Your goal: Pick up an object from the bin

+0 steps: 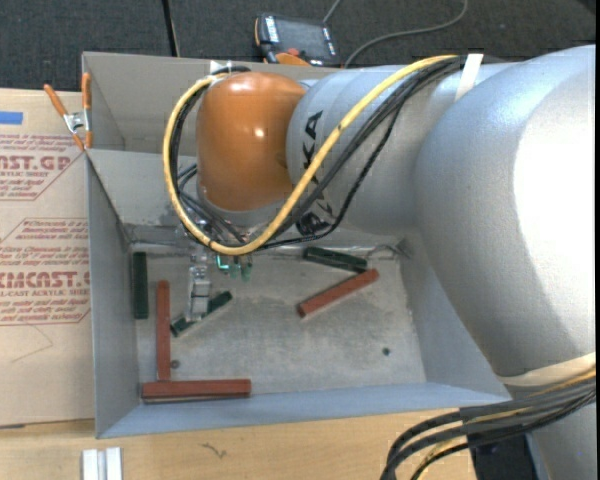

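Dark green short flat stick lies slanted on the grey metal bin floor, right at the end effector tip; whether that is open or closed cannot be told. A sound grasp would span the stick's narrow width, clear of the long red-brown bar just beside.

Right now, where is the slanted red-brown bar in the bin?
In the camera view, the slanted red-brown bar lies on the bin floor right of centre, in front of a dark green stick and apart from the tool.
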### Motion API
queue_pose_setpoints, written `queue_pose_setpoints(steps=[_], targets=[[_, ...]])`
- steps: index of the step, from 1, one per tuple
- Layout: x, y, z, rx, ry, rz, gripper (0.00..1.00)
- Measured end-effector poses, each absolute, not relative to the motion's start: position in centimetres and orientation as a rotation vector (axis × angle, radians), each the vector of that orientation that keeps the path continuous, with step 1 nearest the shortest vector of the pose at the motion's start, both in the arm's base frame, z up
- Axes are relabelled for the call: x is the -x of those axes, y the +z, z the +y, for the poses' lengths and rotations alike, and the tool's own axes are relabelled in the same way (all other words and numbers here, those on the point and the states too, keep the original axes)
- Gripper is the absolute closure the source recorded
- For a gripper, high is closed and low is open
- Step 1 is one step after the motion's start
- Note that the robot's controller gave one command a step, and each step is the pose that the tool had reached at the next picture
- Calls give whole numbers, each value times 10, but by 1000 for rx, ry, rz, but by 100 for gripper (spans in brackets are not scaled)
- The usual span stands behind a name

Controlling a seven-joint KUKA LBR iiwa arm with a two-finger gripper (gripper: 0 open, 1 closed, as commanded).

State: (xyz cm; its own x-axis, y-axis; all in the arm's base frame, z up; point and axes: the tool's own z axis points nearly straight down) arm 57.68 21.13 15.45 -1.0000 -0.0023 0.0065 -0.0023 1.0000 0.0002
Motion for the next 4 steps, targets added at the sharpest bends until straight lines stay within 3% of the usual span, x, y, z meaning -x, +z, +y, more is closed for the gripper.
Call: queue_pose_setpoints(steps=[1, 2, 3, 4], targets=[[-578, 66, 168, -292, 2, -3123, 0], [-580, 70, 170, -294, -3, -3130, 100], [-572, 187, 165, -510, -2, -3110, 100], [-570, 255, 141, -932, 1, -3009, 100]])
